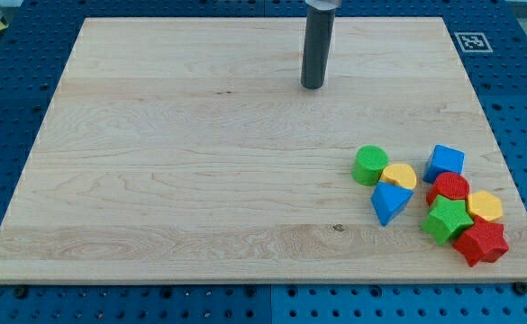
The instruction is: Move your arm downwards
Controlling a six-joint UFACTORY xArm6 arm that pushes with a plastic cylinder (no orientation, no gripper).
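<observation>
Tip [313, 86] unobscured, rod top cropped

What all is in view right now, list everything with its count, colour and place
wooden board: 1, light wood, fills most of the view
green cylinder: 1, green, cluster's left
yellow blocks: 2, one beside the cylinder, one at right
blue blocks: 2, one at cluster's lower left, one at its top
red blocks: 2, round one mid-cluster, star lowest
green star: 1, green, by the red star
marker tag: 1, black-white, top right
my tip: 1, dark, top centre, far from blocks
</observation>
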